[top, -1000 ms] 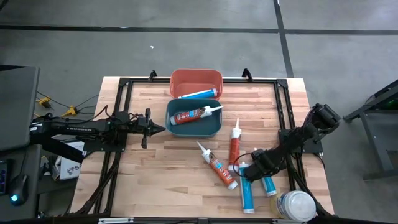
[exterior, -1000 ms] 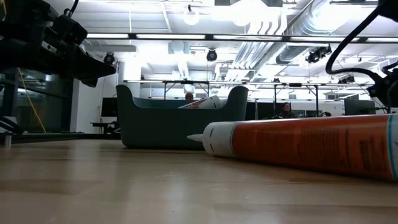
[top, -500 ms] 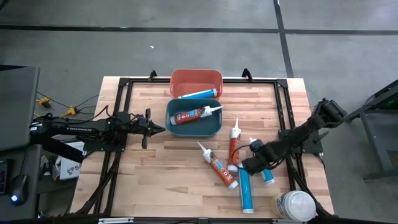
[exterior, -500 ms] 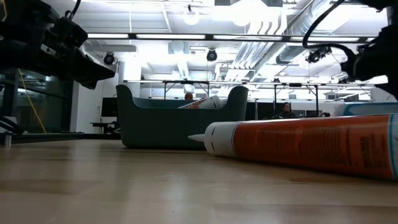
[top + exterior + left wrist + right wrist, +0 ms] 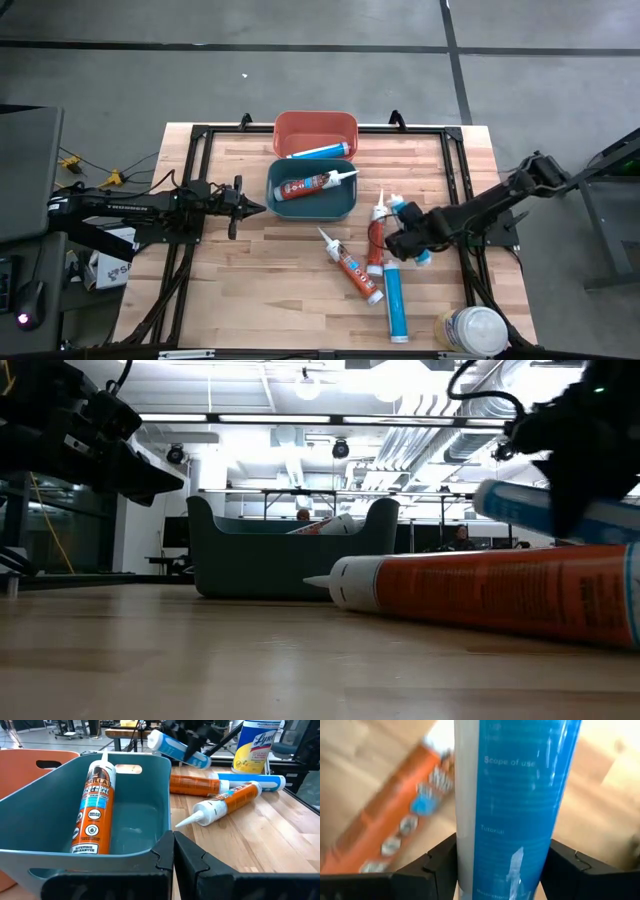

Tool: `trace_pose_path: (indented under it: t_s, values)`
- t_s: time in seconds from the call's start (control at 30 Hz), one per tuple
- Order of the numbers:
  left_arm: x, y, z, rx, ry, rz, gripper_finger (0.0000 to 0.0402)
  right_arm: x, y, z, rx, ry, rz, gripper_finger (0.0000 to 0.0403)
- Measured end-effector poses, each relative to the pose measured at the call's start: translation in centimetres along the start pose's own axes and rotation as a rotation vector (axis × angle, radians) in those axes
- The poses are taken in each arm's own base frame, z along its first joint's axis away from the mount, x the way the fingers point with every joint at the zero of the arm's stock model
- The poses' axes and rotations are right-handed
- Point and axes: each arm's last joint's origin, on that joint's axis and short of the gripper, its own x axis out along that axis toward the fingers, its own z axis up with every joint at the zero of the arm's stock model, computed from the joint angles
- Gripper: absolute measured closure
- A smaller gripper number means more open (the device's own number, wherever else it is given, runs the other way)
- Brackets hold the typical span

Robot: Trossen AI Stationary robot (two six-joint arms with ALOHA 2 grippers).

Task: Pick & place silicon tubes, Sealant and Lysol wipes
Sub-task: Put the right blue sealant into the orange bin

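Blue sealant tube (image 5: 410, 223) sat clamped in the right hand (image 5: 405, 238), lifted off the counter (image 5: 260, 280) just beside an orange tube (image 5: 376, 238). Left hand (image 5: 245, 208), fingers pressed together, waited beside the teal bin (image 5: 310, 189).

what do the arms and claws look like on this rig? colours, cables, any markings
Both arms are dark, near-black, built of jointed segments. The left arm carries a line of small white lettering along its link, too small to read; yellow-tipped wires lie by its base. The left claw ends in two flat black fingers with angular tips. The right claw is equally dark, with a black cable looping above it in the low view.
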Motion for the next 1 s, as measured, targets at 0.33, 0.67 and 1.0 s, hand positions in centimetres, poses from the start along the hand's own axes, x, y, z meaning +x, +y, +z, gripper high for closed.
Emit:
trace_pose_path:
  t_s: [0.33,0.67,1.0]
  values:
    - [0.0,0.0,0.0,0.0,0.0,0.001,0.0401,0.0,-1.1,3.9,-0.084,-0.2,-0.029,0.0191]
    - [0.0,0.0,0.0,0.0,-0.001,0.003,0.0401,-0.3,-1.6,8.1,-0.105,-0.421,-0.01,0.0191]
    - [0.0,0.0,0.0,0.0,-0.001,0.002,0.0401,-1.2,-1.5,11.9,-0.222,-0.658,-0.018,0.0191]
